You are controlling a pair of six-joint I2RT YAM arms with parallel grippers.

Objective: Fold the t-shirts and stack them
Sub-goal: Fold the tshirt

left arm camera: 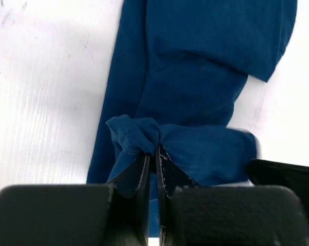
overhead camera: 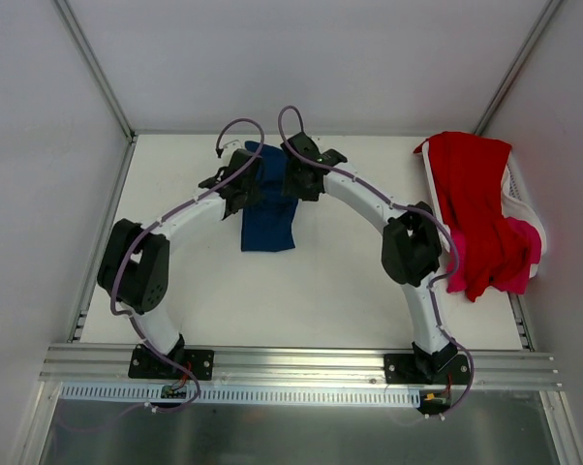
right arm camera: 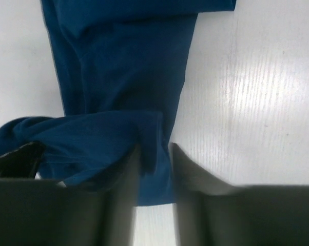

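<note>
At the far middle of the desk point(overhead camera: 330, 291), my left jaws pinch a bunched edge of the navy t-shirt point(overhead camera: 268, 221) while my right jaws stand narrowly parted around its neighbouring edge, limp, light cotton best gripped at hems.

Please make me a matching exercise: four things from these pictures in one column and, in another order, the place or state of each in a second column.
1. navy t-shirt
2. red t-shirt
3. pink t-shirt
4. left gripper

A. shut on blue cloth
B. draped over the white basket
C. lying on the middle of the table
D. partly hidden under red cloth

Pairs: 1-C; 2-B; 3-D; 4-A
</note>
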